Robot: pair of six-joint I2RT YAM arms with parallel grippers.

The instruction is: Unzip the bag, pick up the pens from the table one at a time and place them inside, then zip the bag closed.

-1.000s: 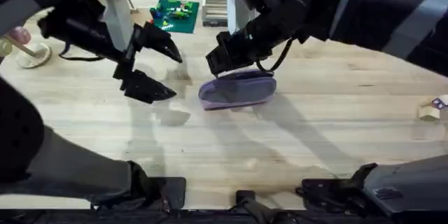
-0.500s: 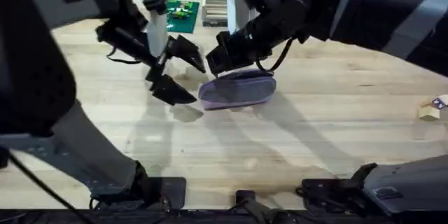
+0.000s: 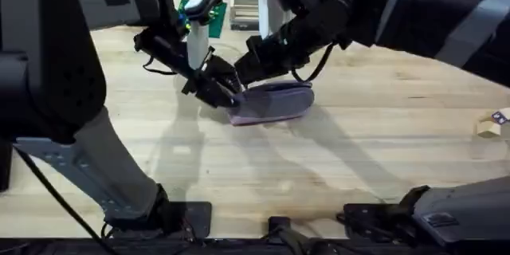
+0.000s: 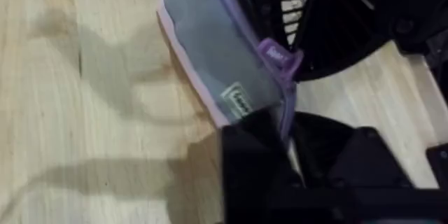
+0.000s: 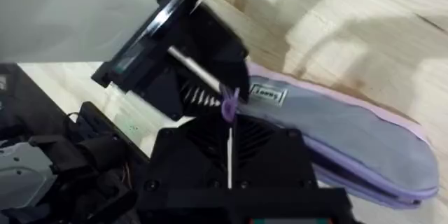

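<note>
The lavender bag [image 3: 275, 102] lies mid-table with its grey face up. My left gripper [image 3: 226, 96] has its fingers pinched on the bag's left end; in the left wrist view the bag [image 4: 210, 49] narrows into that gripper [image 4: 288, 122]. My right gripper [image 3: 249, 67] sits over the same end, shut on the purple zipper pull [image 5: 229, 105], which sticks up from between its fingers [image 5: 203, 161]. The same pull [image 4: 275, 54] shows in the left wrist view. The bag [image 5: 350, 136] looks zipped along its length. The pens are out of view.
At the table's far edge stand a green board [image 3: 197, 9] and a cream box [image 3: 245, 12]. A small pale block [image 3: 488, 126] lies at the right edge. Bare wooden table [image 3: 374, 159] stretches in front of the bag.
My left gripper swung right and down from an open stance left of the bag and closed on the bag's left end. The right gripper and the bag stayed put.
</note>
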